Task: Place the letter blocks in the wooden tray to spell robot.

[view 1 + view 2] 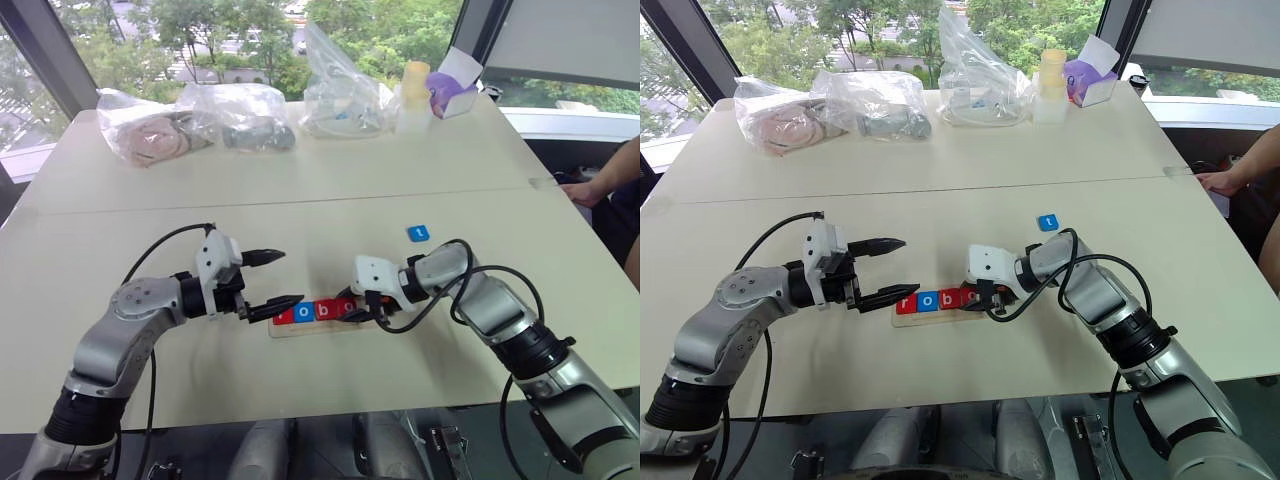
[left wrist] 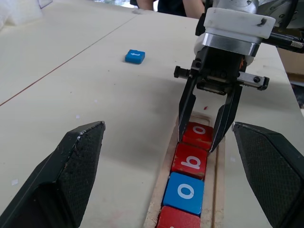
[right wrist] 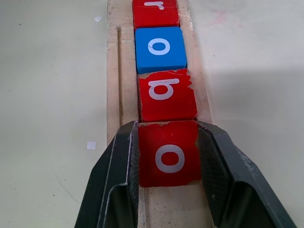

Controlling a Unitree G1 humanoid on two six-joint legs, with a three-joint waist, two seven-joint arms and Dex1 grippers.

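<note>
- On the left we see our left hand hovering with its fingers spread wide and nothing between them; it points toward the left end of the wooden tray, just beside it.
- In the tray, reading left to right, we count four letter blocks seated in a row: a red r, a blue o, a red b and a red o; we judge the word four-fifths spelled, with one slot left at the tray's right end.
- Our right hand reaches down over that fourth block; its fingers stand on either side of the red o, close against its edges; we cannot tell whether they are gripping it or letting go.
- Further right and farther back, the blue t block lies loose on the counter, well apart from both hands and the tray; we judge it is what remains to fetch and set after the red o.
</note>
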